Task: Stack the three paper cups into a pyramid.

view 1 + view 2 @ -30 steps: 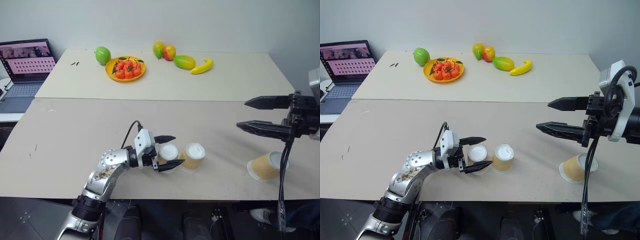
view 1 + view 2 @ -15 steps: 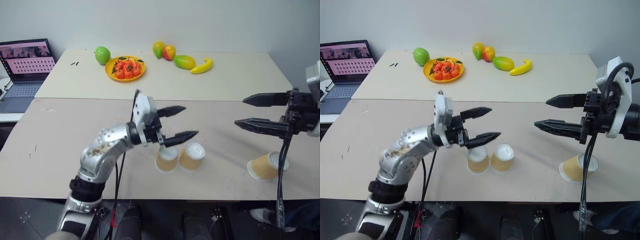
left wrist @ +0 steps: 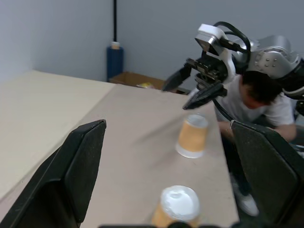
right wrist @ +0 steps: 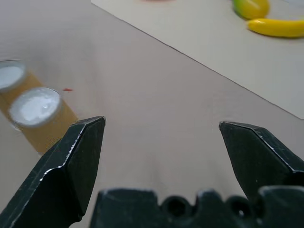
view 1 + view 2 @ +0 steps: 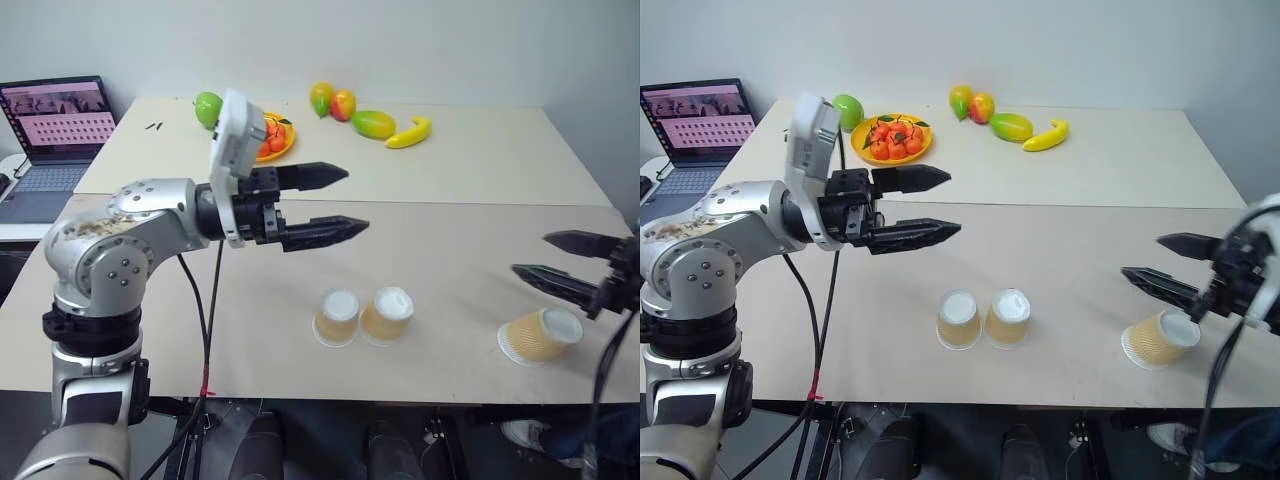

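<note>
Third paper cup (image 5: pixel 540 335) is sitting near the table's (image 5: pixel 150 300) front edge on the robot's right, upside down w/ its white base straight up, close to the right end effector (image 5: pixel 568 261), which is hovering just above and slightly behind it, fingers spread wide, nothing held. That's the relation the next move likely turns on: the cup is standing just below and in front of the right fingertips, long axis upright rather than leaning, so the right arm is by far the nearer one; judging by this, a short drop and a closing grip across the ribbed side should do it. The other two paper cups (image 5: pixel 362 316) are standing upside down, side by side and touching, at front centre of the table, white bases up, forming the base pair; nothing on top yet. All 3 look alike: tan ribbed walls, white rims and bases. Further back, the left end effector (image 5: pixel 335 203) is raised well above the table, pointing toward the right, fingers wide, empty, well apart from the pair.
</note>
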